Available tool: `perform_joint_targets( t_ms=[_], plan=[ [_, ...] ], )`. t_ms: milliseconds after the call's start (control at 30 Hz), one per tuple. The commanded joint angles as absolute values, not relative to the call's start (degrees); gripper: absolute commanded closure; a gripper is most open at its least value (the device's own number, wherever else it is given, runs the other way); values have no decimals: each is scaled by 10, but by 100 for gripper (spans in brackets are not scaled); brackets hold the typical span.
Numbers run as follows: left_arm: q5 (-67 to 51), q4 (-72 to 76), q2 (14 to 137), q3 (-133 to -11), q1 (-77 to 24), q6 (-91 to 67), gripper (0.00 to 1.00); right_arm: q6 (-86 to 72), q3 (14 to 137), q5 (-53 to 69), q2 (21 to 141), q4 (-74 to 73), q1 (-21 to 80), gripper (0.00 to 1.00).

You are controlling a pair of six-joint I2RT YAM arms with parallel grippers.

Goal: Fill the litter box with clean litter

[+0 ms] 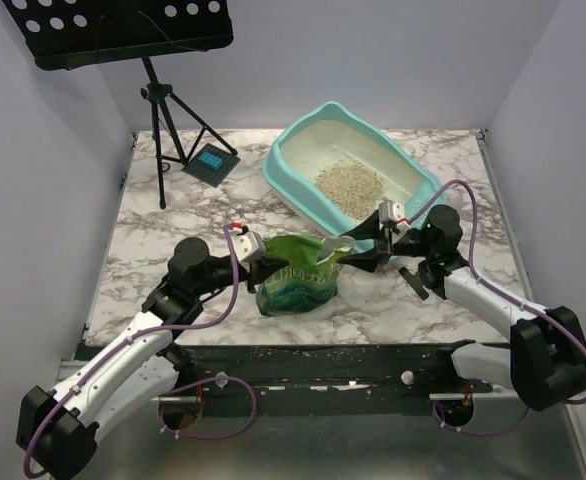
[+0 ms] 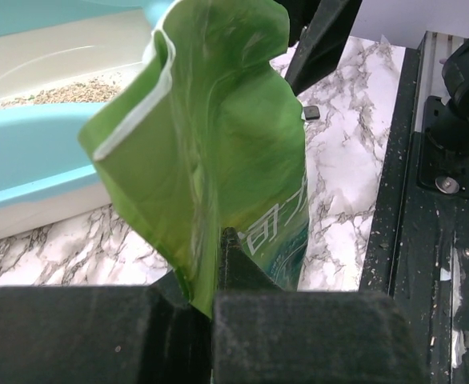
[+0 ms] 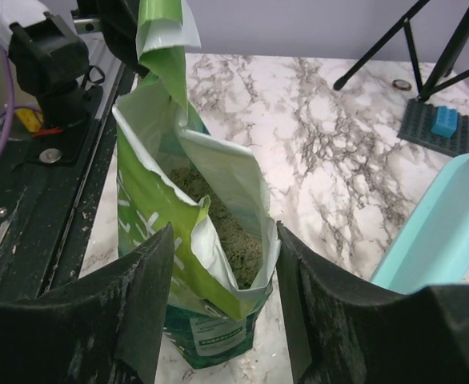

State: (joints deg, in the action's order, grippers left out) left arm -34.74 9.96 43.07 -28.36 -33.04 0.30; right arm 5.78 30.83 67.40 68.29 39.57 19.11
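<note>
The turquoise litter box (image 1: 291, 182) stands at the back right with a pile of tan clean litter (image 1: 351, 185) inside. It also shows in the left wrist view (image 2: 34, 160) with its litter (image 2: 58, 94). A green foil bag (image 1: 298, 272) stands open at the front middle, with more litter inside (image 3: 218, 216). My left gripper (image 1: 258, 252) is shut on the bag's upper left edge (image 2: 210, 136). My right gripper (image 3: 224, 232) is open, its fingers (image 3: 150, 280) on either side of the bag's mouth (image 3: 210, 160), and it sits right of the bag (image 1: 347, 250).
A music stand on a tripod (image 1: 163, 120) stands at the back left, with a dark plate and blue brick (image 1: 211, 162) by its feet. The litter box rim (image 3: 434, 232) lies close to my right gripper. The black rail (image 2: 426, 200) runs along the table's near edge.
</note>
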Motion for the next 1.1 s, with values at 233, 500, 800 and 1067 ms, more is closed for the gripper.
perform_joint_targets(
  t_ms=[233,500,800,1067],
  plan=[
    [-329,141,416,-290,-332,18,100,-17,294,732,751,535,191,42],
    [-325,136,417,-289,-332,22,100,-317,285,764,898,961,185,53],
    [-329,134,424,-290,-333,25,100,-311,283,751,880,961,185,55],
    [-334,134,430,-291,-333,24,100,-323,302,758,866,962,185,53]
  ],
)
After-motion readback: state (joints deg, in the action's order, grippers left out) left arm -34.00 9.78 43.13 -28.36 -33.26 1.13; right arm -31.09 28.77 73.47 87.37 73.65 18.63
